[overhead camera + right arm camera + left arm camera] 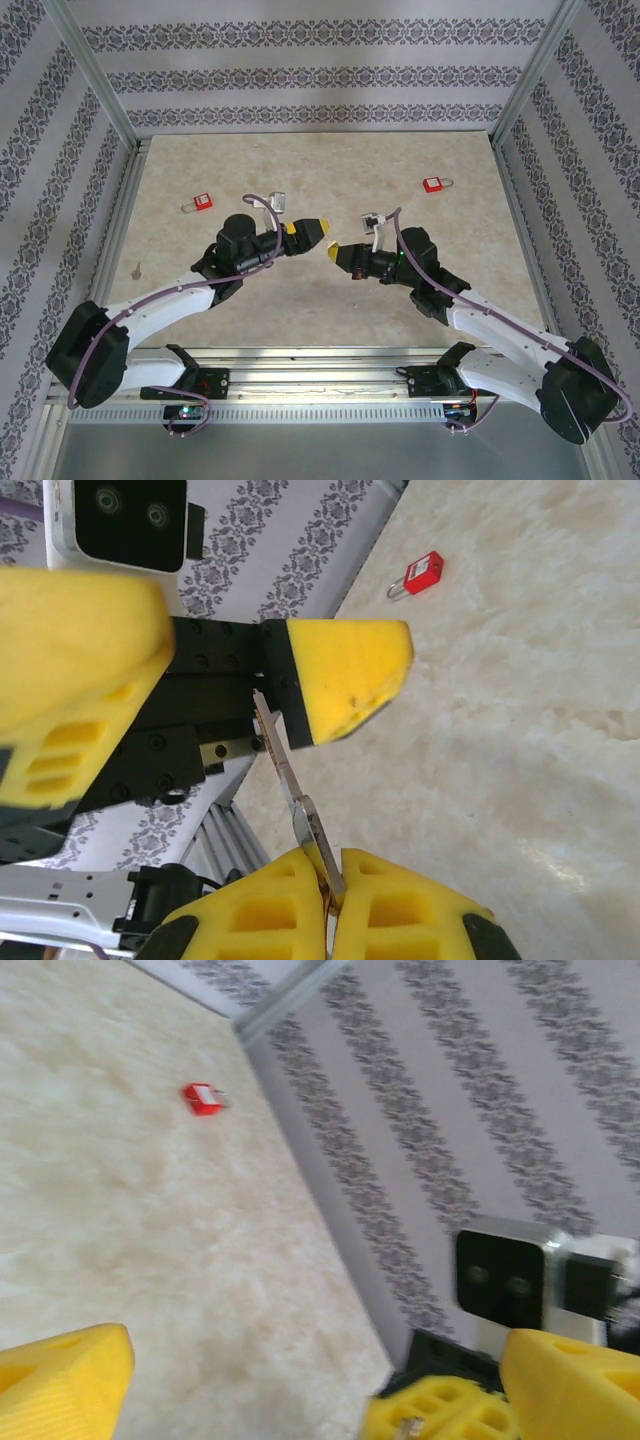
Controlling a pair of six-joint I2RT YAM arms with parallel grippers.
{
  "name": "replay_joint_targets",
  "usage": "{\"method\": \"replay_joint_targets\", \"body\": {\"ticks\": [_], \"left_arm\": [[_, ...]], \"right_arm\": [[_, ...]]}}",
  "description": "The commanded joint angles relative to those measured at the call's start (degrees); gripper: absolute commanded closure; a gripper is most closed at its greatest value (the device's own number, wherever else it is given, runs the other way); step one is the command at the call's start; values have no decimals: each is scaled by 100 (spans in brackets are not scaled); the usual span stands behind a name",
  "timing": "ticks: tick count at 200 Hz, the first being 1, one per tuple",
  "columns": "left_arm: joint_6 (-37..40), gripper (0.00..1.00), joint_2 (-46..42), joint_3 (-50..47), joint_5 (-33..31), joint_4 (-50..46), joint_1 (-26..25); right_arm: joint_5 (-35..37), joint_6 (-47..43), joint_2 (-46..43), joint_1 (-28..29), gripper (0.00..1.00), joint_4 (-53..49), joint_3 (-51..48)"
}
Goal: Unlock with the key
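A silver key (296, 792) is pinched by its head in my right gripper (333, 880), which is shut on it; the blade points up toward the left gripper. My left gripper (310, 1380) stands open, its yellow fingers (345, 675) spread on either side of the blade tip without touching it. Both grippers meet above the middle of the table, left gripper (312, 232) facing right gripper (335, 253). One red padlock (203, 203) lies at the far left, another red padlock (434, 184) at the far right.
The marble-patterned table (320, 170) is boxed in by aluminium posts and patterned walls. A small dark object (135, 268) lies by the left edge. In the wrist views, a red padlock (203, 1098) and another (420, 573) lie far from the grippers.
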Motion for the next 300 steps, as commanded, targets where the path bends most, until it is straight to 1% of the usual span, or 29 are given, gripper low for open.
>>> {"method": "replay_joint_targets", "body": {"ticks": [1, 15, 28, 43, 67, 89, 124, 146, 171, 184, 203, 214, 231, 241, 254, 279, 300], "left_arm": [[493, 0, -233, 585, -599, -1863, 116], [672, 0, -258, 1077, -1112, -3163, 265], [812, 0, -298, 1364, -1302, -3962, 538], [1041, 0, -347, 1643, -1453, -4593, 873], [1785, 0, -246, 2245, -1909, -5500, 1329], [2582, 0, 200, 3009, -2368, -6354, 1687], [3300, 0, 1124, 4002, -2441, -7150, 2381], [3539, 0, 1721, 4434, -2685, -7357, 2683], [3597, 0, 2271, 4761, -2671, -7378, 3017], [3566, 0, 2534, 4858, -2553, -7274, 3179], [3553, 0, 2944, 5070, -2556, -7219, 3358], [3676, 0, 3217, 5249, -2619, -7218, 3429], [3793, 1, 3728, 5633, -2794, -7440, 3509], [3735, 2, 3963, 5767, -2625, -7523, 3606], [3526, 2, 4099, 5672, -2328, -7293, 3755], [2612, 4, 4319, 5558, -1393, -6987, 4233], [1994, 3, 4366, 5267, -1123, -6613, 4397]], "right_arm": [[346, -310, -209, 63, 100, -332, 135], [489, -465, -279, 106, 100, -519, 175], [667, -655, -365, 183, 100, -832, 257], [873, -875, -449, 247, 100, -1272, 385], [905, -1027, -530, 284, 100, -1556, 475], [931, -1136, -562, 302, 100, -1754, 574], [1030, -1257, -528, 338, 100, -1959, 707], [1075, -1311, -480, 360, 100, -2116, 793], [1100, -1317, -444, 405, 100, -2115, 733], [1120, -1320, -389, 409, 100, -2097, 706], [1094, -1311, -291, 409, 100, -2098, 705], [1095, -1304, -266, 418, 100, -2077, 680], [1135, -1294, -252, 425, 100, -2049, 620], [1138, -1302, -230, 420, 100, -2052, 592], [1156, -1300, -210, 425, 100, -2025, 550], [1085, -1276, -118, 425, 100, -1953, 504], [1094, -1283, -69, 436, 100, -1927, 488]]}}
